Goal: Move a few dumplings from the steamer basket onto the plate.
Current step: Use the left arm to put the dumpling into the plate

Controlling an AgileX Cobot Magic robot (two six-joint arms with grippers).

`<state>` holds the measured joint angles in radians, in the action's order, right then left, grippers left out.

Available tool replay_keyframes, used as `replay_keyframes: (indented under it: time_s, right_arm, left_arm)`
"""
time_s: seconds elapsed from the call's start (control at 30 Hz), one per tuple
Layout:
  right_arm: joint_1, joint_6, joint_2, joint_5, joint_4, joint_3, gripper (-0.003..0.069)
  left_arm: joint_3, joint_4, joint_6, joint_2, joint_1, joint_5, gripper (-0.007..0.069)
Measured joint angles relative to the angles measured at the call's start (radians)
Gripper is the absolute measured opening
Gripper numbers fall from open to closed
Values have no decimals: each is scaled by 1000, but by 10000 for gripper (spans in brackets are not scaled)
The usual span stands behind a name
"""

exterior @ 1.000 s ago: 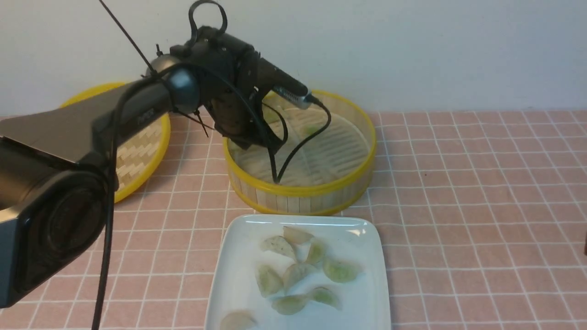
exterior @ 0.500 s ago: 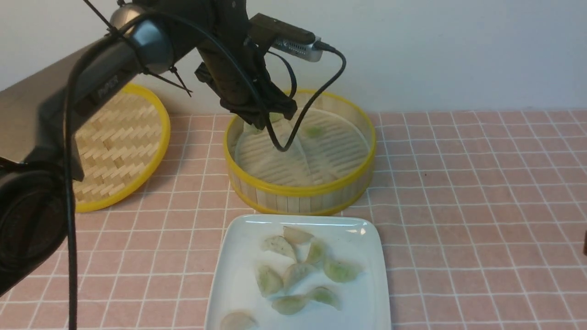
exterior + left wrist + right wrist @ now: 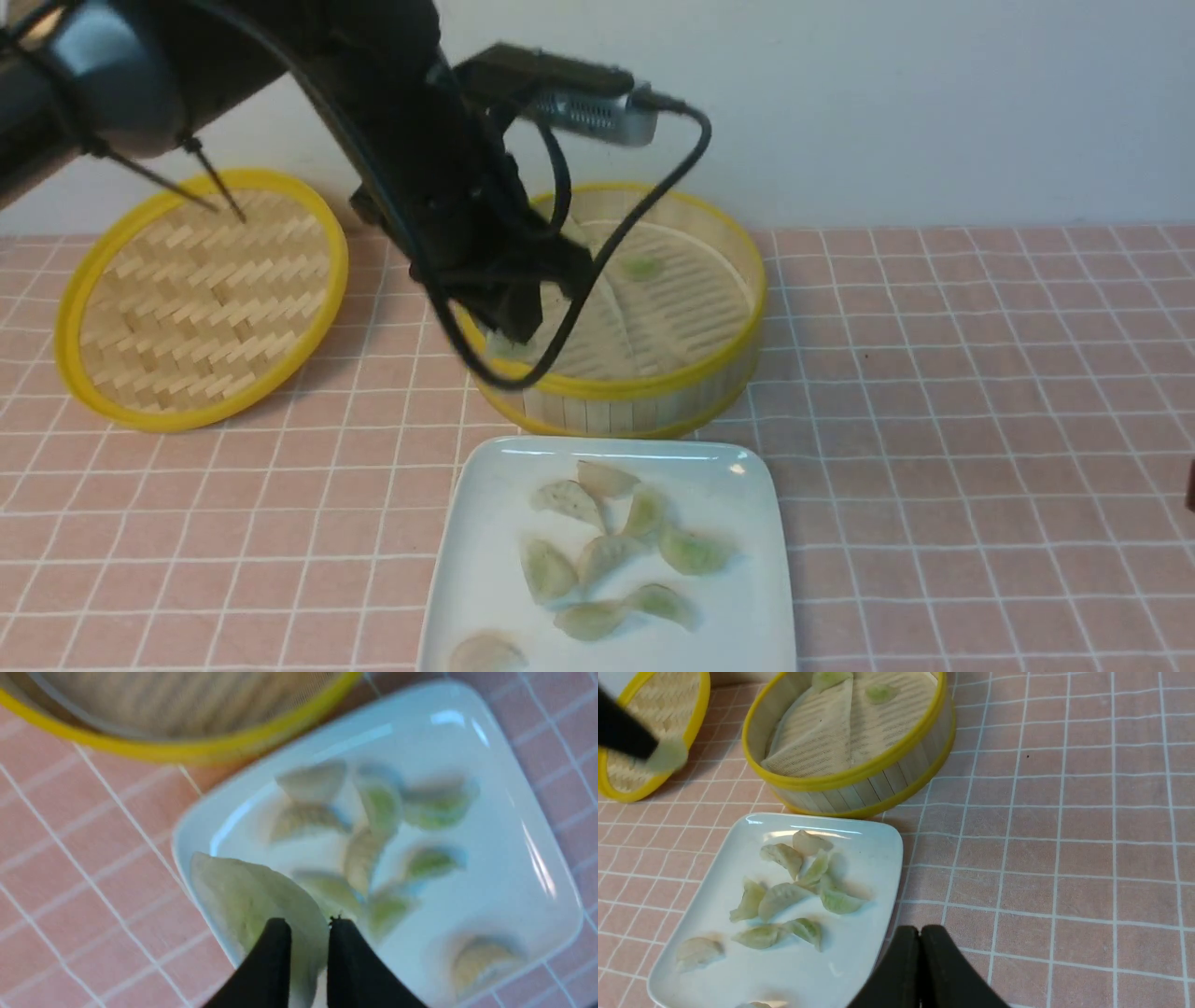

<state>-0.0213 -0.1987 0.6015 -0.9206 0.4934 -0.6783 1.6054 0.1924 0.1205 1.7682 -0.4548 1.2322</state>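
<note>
Left wrist view: left fingers (image 3: 273, 956) nearly closed, pinching a dumpling (image 3: 243, 891) that protrudes past their tips above the plate (image 3: 504, 858).

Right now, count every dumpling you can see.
12. Nine dumplings lie on the plate, two in the steamer basket, one pinched in the left end effector. Another may sit at the plate's near edge, cropped.

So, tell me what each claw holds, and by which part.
Left claw pinches one dumpling near one end, most of it sticking out. Right claw is shut on nothing.
</note>
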Motion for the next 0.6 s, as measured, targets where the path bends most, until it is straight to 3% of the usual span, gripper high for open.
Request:
replay_keyframes:
  time_s: [0.2,0.37,0.43,0.57,0.6]
  right_arm:
    - [0,-7,0,1,1,0,-13]
    - [0,-23,0,11,2,0,-13]
    - [0,-27,10,15,6,-3,-13]
    - [0,-79,113,-42,36,-69,-13]
    - [0,-91,121,-48,44,-82,-13]
  left_arm:
    - [-235,54,5,-19,-32,-52,77]
    - [-280,51,27,60,-38,-114,85]
    - [-280,48,33,89,-38,-125,122]
    - [-279,41,40,109,-38,-139,321]
    - [-279,41,40,109,-38,-139,332]
